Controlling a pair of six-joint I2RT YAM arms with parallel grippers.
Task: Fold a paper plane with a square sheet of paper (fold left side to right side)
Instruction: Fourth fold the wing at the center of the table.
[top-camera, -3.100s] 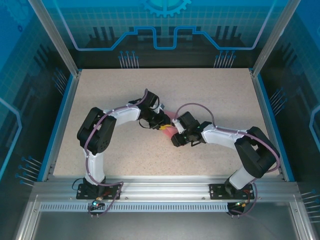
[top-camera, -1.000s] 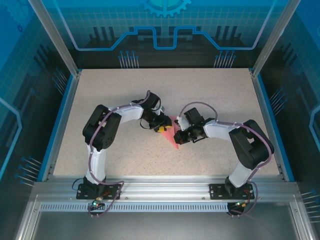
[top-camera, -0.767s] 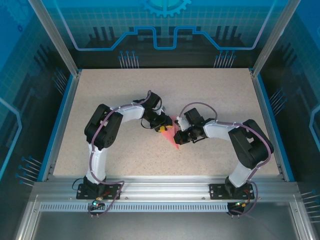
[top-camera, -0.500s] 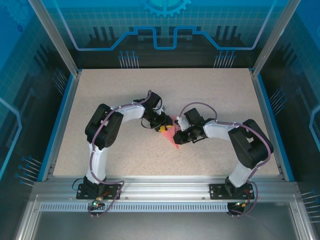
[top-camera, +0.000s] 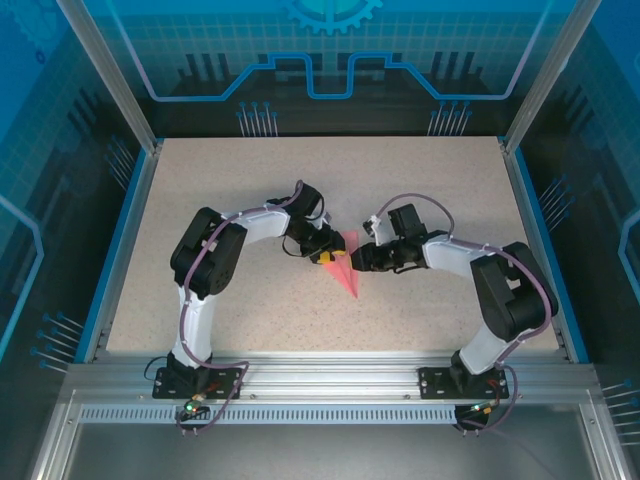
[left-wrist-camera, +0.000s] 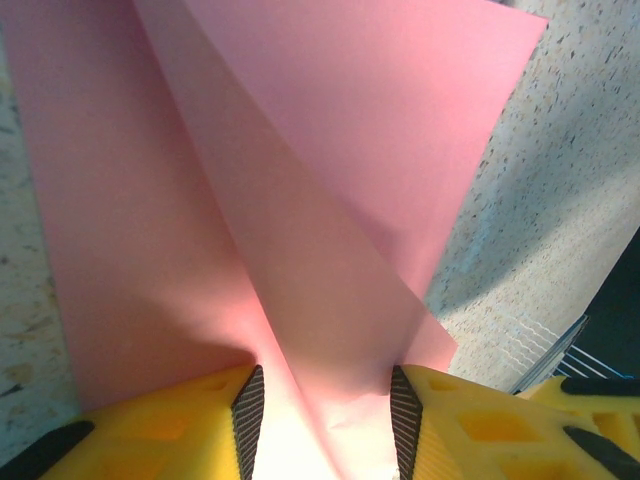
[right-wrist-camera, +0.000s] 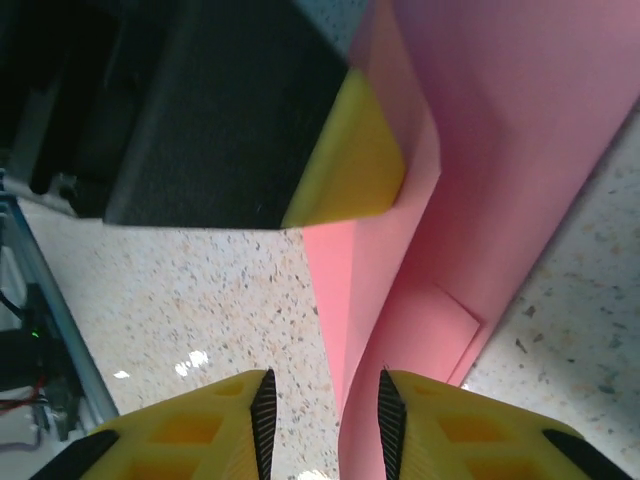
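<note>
The thin salmon-pink paper, folded into a slim pointed triangle, lies flat on the speckled beige worktop at the centre of the top view, between the two hands. The left hand touches its left edge, and the right hand sits just beside its right edge. The paper's long axis runs from a wide end at upper centre down to a sharp tip that points toward the bottom of the frame, leaning slightly right. In the left wrist view, the left hand has its yellow fingers apart, with overlapping folded layers of the paper running between them. In the right wrist view, the right hand is likewise parted, and the paper reaches the gap by its edge.
</note>
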